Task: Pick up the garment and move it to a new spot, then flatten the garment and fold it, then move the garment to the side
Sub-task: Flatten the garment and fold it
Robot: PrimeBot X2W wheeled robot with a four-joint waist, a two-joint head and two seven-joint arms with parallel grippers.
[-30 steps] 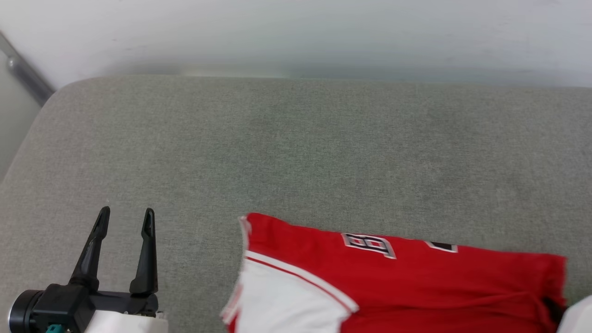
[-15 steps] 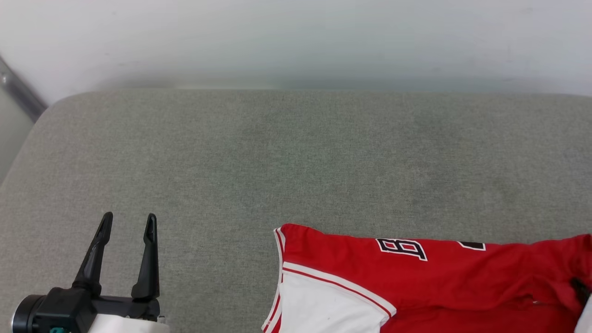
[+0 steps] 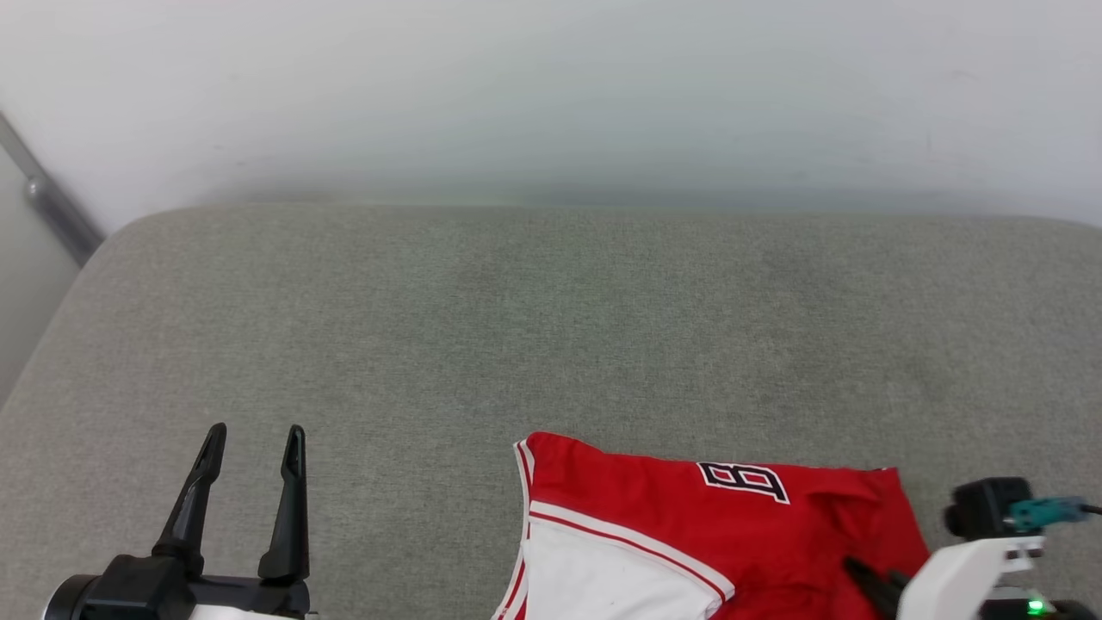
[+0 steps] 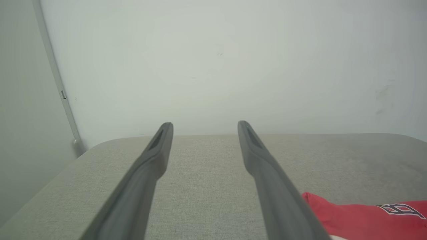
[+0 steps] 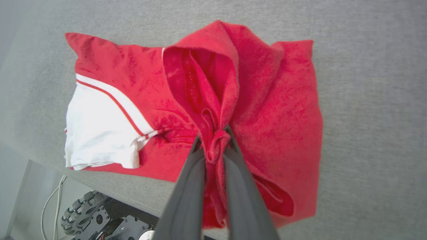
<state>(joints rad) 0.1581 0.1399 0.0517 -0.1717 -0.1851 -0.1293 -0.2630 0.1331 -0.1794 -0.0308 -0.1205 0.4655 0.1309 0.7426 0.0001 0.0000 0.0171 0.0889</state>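
The garment (image 3: 689,534), a red jersey with a white sleeve (image 3: 603,585) and black white-outlined lettering, lies at the near edge of the grey cushion (image 3: 551,327). My right gripper (image 5: 213,141) is shut on a pinched ridge of red cloth, and the garment (image 5: 277,100) is pulled up into a fold around it. The right gripper (image 3: 865,579) also sits at the garment's right end in the head view. My left gripper (image 3: 255,435) stands open over bare cushion, well left of the shirt. Between its spread fingers, the left gripper (image 4: 205,126) holds nothing, and the garment (image 4: 360,216) peeks in low on the right.
A pale wall (image 3: 551,103) runs behind the cushion, with a metal rail (image 3: 52,207) at the far left. The cushion's near edge drops to the robot's wheeled base (image 5: 86,213) and a cable.
The head camera has tilted, shifting the picture down. The garment's right end has been drawn in to the left and bunched, and my right arm has come into the lower right.
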